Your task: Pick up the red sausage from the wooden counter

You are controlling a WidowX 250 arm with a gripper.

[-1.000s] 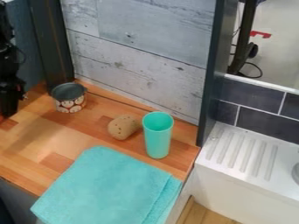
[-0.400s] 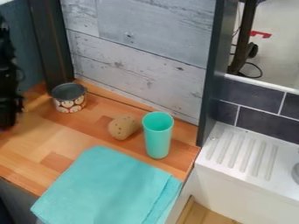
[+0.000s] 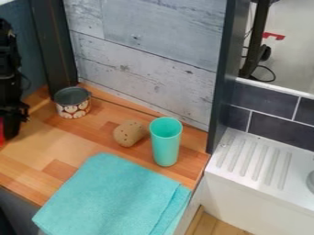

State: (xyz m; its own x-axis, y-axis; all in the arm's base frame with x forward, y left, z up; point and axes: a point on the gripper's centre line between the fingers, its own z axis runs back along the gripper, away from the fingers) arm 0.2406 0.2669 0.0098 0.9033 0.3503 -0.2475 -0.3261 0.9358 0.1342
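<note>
Behind the tall turquoise cup (image 3: pixel 165 146) rises the whitewashed plank wall (image 3: pixel 147 43). Under the cup spreads the wooden counter (image 3: pixel 36 158), its near edge partly hidden by a folded turquoise towel (image 3: pixel 113 197) in front of the cup, itself cut off at the view's bottom. Right of the cup, past a dark post (image 3: pixel 222 75), lies the white ribbed drainer (image 3: pixel 255 160), cut off at the right.

I, the black gripper (image 3: pixel 11 121), am well left of the cup, at the view's edge and partly cut off; whether I am open or shut, I cannot tell. Between me and the cup, nearer me, stands a patterned tin (image 3: pixel 73 110). A brown potato-like lump (image 3: pixel 129 133) sits just left of the cup. Farthest left of the cup, a red sliver (image 3: pixel 2 131) shows by my lower end, too cut off to name; whether I hold it, I cannot tell.
</note>
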